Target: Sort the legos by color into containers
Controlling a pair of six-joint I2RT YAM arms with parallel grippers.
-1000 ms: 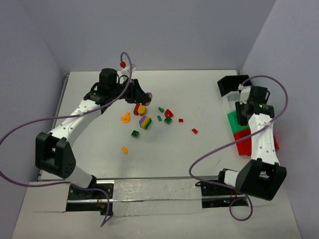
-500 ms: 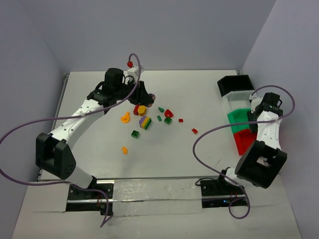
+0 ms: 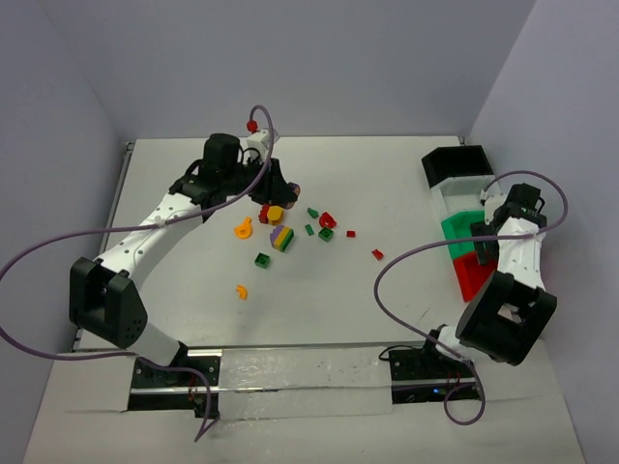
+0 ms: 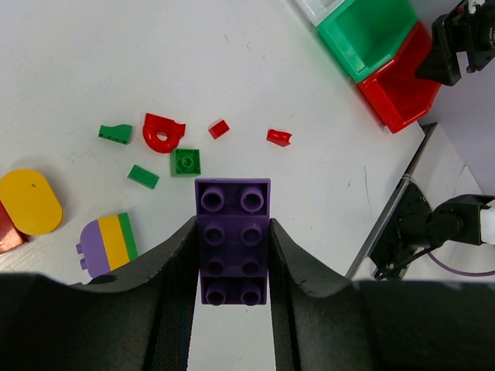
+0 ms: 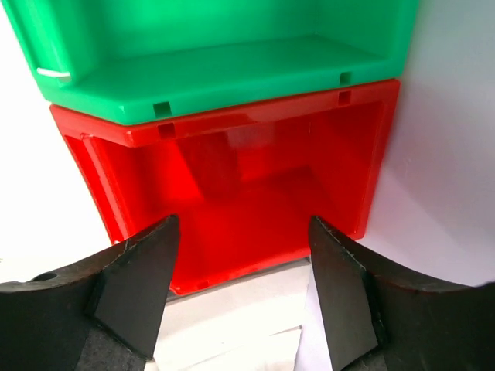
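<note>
My left gripper is shut on a purple eight-stud brick, held above the pile of legos; from above it hangs at the pile's far edge. Below lie a red ring, a green square, a yellow oval and a purple-yellow-green block. My right gripper stands open over the near edge of the red bin, nothing between its fingers. The green bin is beside it. The containers stand in a row on the right: black, white, green, red.
Loose bricks lie mid-table: two orange pieces, a green brick, small red bits. The side wall stands close to the right of the bins. My right arm leans over the bin row.
The right arm swung over to the red bin, and its jaws have just opened wider. The left arm shifted slightly right with the purple brick, then held still.
</note>
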